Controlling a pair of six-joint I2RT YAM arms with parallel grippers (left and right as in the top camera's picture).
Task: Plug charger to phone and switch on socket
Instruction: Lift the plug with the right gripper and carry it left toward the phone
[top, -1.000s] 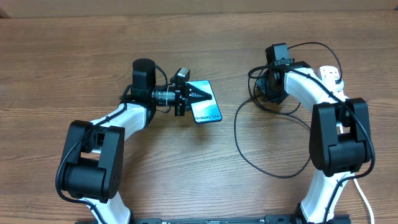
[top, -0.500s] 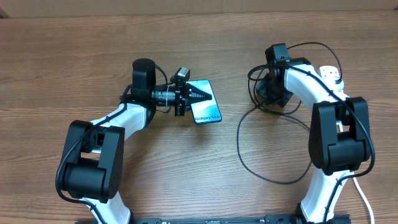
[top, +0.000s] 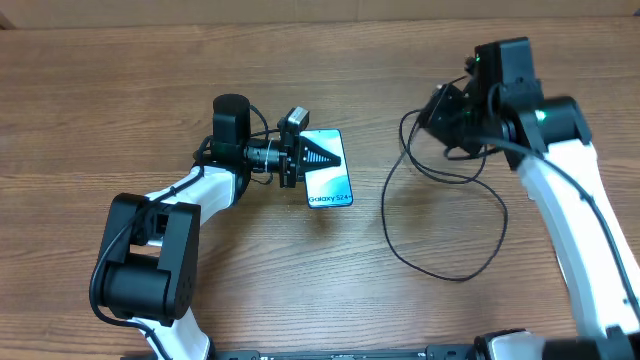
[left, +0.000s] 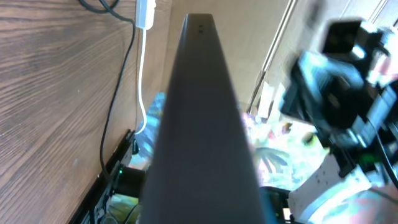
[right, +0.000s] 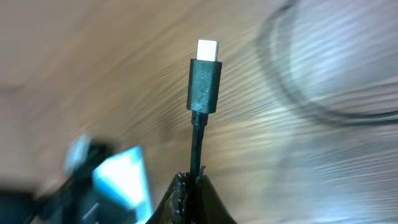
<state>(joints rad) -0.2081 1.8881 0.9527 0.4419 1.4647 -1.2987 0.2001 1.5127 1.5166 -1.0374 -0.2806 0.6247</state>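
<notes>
Jaws first: left gripper is pinched onto the phone from its left side. Right gripper is squeezed on the charger a bit behind its connector, which sticks straight out past the fingertips. The phone's lit face is up, and the connector is in the air well to the phone's right. Can't spot the socket from overhead, my guess is it's under the right arm.

My worry is that the grip sits back from the tip, so the cord could flex and the connector skid off the phone's edge instead of seating. The phone's only clamped on one side too, so a push might twist it in the jaws. Slack loops on the table right of the phone could drag or snag.

Room-wise, it's bare wood between phone and connector, so the approach lane looks open.
</notes>
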